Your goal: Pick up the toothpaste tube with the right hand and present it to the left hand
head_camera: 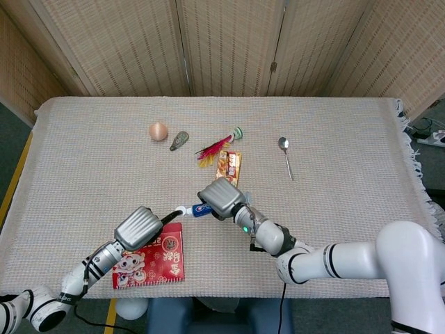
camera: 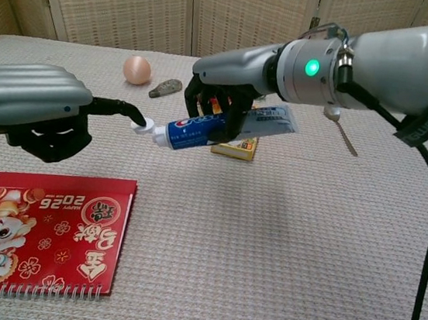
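Observation:
My right hand (camera: 220, 98) (head_camera: 221, 197) grips a blue and white toothpaste tube (camera: 219, 127) (head_camera: 201, 209) around its middle and holds it level above the table. The tube's white cap (camera: 145, 127) points toward my left hand (camera: 37, 107) (head_camera: 139, 227). One outstretched finger (camera: 119, 107) of the left hand touches the cap from above. The rest of that hand's fingers hang curved under the palm, around nothing.
A red 2026 notebook (camera: 41, 232) (head_camera: 149, 256) lies under the left hand. Behind the tube lie a yellow packet (head_camera: 229, 165), a feathered shuttlecock (head_camera: 215, 146), a grey-green object (head_camera: 179, 140) and a peach ball (head_camera: 158, 131). A spoon (head_camera: 285, 154) lies to the right.

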Controlling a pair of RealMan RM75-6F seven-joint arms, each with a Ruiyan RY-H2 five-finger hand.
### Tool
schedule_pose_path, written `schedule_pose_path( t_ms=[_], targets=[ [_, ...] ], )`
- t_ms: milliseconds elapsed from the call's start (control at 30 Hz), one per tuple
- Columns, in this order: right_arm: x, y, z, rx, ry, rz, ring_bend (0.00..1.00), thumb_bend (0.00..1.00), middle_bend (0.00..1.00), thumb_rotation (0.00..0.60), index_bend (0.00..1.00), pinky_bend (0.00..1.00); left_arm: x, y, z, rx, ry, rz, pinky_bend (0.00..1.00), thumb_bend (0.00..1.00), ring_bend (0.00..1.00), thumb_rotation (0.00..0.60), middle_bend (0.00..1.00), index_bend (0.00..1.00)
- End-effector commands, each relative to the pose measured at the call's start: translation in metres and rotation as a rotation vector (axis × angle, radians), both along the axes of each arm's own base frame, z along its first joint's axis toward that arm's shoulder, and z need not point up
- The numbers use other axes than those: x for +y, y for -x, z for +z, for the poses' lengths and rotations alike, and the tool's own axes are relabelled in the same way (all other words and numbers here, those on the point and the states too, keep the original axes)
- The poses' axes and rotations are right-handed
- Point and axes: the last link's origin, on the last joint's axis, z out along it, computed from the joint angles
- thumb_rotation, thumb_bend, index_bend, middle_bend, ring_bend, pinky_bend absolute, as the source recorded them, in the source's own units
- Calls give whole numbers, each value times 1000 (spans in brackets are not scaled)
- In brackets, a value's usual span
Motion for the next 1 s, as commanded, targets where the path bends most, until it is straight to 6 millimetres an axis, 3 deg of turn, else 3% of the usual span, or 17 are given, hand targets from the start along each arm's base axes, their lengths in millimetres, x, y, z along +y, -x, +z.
schedule_pose_path(
  t_ms=[33, 400, 500, 600, 667, 933, 1000],
  targets=[
    [1, 0, 1, -15, -3, 4, 600, 789, 557, 600, 619, 587, 1, 1, -1, 1, 0, 6, 729, 760, 853, 600, 937, 165],
    [1, 4, 8, -116, -14, -37, 614, 790, 560, 600, 623, 587, 2, 7, 2, -62, -17, 59, 728, 755, 807, 600, 923, 141],
    [0, 12, 11, -148, -17, -64, 613, 790, 560, 600, 623, 587, 5, 11, 14, -164, -38, 126, 702, 698, 669, 600, 769, 96],
    [0, 20, 12, -186, -21, -91, 612, 790, 560, 600, 623, 587, 10, 15, 29, -274, -49, 196, 589, 452, 507, 600, 548, 75],
    [1, 26, 11, -227, -28, -116, 613, 790, 560, 600, 624, 587, 13, 20, 40, -353, -62, 245, 460, 313, 389, 600, 411, 69],
    [11, 42, -5, -416, -95, -199, 616, 790, 561, 600, 623, 587, 19, 26, 78, -697, 7, 449, 188, 209, 147, 600, 165, 57],
    [14, 44, -11, -468, -108, -217, 616, 790, 560, 600, 623, 587, 19, 26, 85, -765, 39, 479, 139, 195, 118, 541, 143, 57]
  ],
)
